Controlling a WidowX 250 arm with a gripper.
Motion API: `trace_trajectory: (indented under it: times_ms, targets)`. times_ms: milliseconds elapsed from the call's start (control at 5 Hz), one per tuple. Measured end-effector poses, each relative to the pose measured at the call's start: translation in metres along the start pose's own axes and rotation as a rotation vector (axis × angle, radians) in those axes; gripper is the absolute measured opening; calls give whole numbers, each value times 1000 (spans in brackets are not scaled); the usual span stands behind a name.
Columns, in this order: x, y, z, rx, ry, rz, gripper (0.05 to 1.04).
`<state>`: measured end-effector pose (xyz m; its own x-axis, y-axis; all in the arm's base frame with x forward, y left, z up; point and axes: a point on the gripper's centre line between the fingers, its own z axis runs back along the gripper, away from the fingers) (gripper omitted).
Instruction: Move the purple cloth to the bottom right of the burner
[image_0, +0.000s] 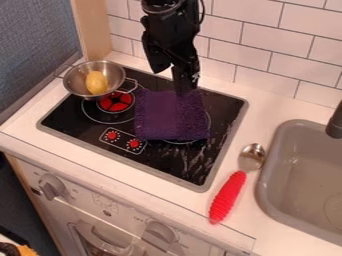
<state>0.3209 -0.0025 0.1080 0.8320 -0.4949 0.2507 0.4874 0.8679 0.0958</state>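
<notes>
Bearings: clock face laid over the cooktop as seen in the view, hub at its middle.
Wall: white tile (262, 41), along 12 to 2 o'clock.
Desk: pale worktop (267, 106), carrying cooktop and sink.
Oven: light front (100, 212) with two large knobs, below the desk edge, 6 to 8 o'clock.
Cooktop: black glass (194, 165), grey rim; a red-patterned element (115, 101) at 10 o'clock.
Sink: grey basin (268, 187), off at 4 o'clock, dark faucet (335, 126) at its upper right.
Arm: black (167, 27), in from 12 to 1 o'clock; gripper (185, 82) hangs above the cloth's upper edge.
Jaws: cannot tell how far open, nor whether they have hold of the cloth.
Cloth: purple (170, 117), spread over the hub and towards 1 o'clock, partly over a ring.
Pot: steel, two handles (78, 89), at 10 to 11 o'clock, beside the red-patterned element.
Spoon: metal bowl, red ribbed handle (228, 195), on the desk at 4 to 5 o'clock, between cooktop and sink.
Yellow item: rounded (96, 82), inside the pot.
Dials: two, red (134, 143), at 7 to 8 o'clock on the cooktop.
</notes>
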Motion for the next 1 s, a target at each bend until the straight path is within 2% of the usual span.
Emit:
trace_trajectory:
  times_ms: [200,400,600,800,1000]
  targets:
    - [-4,-2,-8,-16,30,6,999]
    - [-5,4,-18,-14,83,24,999]
    - [-2,10,-36,-18,131,52,999]
    - [6,17,-55,-10,136,106,999]
    - [7,25,-80,-35,160,122,999]
